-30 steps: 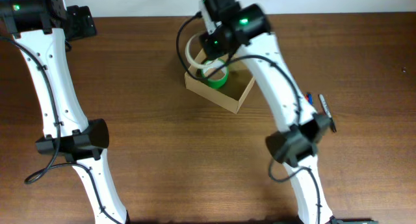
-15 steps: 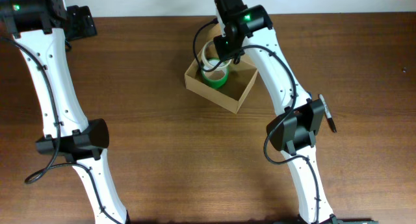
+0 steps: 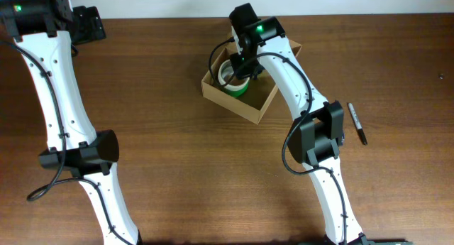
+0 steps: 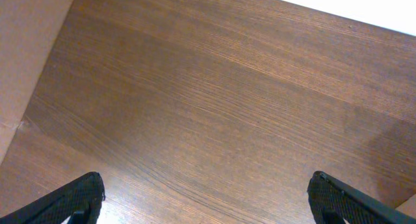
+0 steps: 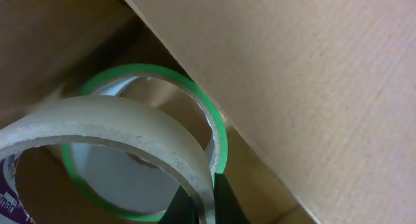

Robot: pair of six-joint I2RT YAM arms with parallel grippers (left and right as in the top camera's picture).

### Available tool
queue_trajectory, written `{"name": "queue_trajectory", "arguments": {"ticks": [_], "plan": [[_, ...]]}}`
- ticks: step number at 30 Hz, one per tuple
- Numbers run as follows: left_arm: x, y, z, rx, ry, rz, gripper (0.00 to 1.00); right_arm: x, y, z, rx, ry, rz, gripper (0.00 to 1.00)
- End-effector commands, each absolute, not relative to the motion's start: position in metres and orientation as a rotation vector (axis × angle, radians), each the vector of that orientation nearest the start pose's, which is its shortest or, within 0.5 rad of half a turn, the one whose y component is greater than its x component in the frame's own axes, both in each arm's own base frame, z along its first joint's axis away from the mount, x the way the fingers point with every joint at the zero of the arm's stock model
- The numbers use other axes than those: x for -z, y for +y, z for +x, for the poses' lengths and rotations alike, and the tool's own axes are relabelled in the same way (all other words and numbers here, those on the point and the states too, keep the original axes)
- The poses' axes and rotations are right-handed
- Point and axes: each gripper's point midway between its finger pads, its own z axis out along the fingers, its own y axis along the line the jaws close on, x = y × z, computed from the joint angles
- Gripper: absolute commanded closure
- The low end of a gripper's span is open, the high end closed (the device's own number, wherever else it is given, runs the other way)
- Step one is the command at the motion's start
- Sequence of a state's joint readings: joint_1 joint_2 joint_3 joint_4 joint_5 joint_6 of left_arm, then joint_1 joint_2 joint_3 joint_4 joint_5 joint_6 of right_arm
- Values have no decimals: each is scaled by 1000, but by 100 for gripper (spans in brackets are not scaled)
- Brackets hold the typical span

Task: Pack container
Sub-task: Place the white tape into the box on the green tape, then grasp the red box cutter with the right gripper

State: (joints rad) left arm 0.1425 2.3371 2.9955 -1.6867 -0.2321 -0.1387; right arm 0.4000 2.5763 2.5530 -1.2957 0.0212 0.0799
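The tan cardboard box sits open at the table's back middle, with a green tape roll lying inside. My right gripper is over the box's back corner, shut on the wall of a clear tape roll. In the right wrist view my fingers pinch the clear tape roll just above the green roll, beside the box's inner wall. My left gripper is open and empty over bare table at the far back left.
A black marker pen lies on the table to the right of the box. A tan cardboard surface fills the left edge of the left wrist view. The white wall runs along the table's back edge.
My right gripper has carried the clear tape roll rightward and down into the box over the green roll. The right arm's elbow has swung. The left arm has not moved.
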Motion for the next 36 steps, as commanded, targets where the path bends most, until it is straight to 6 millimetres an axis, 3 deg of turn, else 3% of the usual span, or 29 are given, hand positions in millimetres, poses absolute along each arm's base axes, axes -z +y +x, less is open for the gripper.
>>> {"name": "queue_trajectory", "arguments": {"ticks": [1,3,6,12,14,16,18,21,24,27,29,31,33,36], "plan": [[-302,108,470,-296,2536,-436,0,-59,210,505,-67,2884,-438,96],[-302,108,470,-296,2535,-437,0,-56,211,505,-67,2888,-424,95],[-302,108,470,-296,2535,-437,0,-56,212,509,-73,2874,-416,74],[-302,108,470,-296,2535,-437,0,-69,215,515,-86,2834,-419,72],[-302,108,470,-296,2535,-437,0,-87,216,519,-91,2796,-444,72],[-302,108,470,-296,2535,-437,0,-119,218,522,-102,2728,-470,71],[-302,108,470,-296,2535,-437,0,-169,208,524,-68,2642,-441,69],[-302,108,470,-296,2536,-436,0,-224,190,517,-42,2557,-410,69],[-302,108,470,-296,2536,-436,0,-279,152,507,-27,2483,-323,69],[-302,108,470,-296,2535,-437,0,-328,85,496,4,2413,-156,69],[-302,108,470,-296,2535,-437,0,-349,24,483,21,2386,31,69],[-302,108,470,-296,2535,-437,0,-353,-25,468,-11,2377,167,68],[-302,108,470,-296,2535,-437,0,-340,-64,447,-41,2403,305,66],[-302,108,470,-296,2535,-437,0,-302,-91,417,-123,2481,433,65]]}}
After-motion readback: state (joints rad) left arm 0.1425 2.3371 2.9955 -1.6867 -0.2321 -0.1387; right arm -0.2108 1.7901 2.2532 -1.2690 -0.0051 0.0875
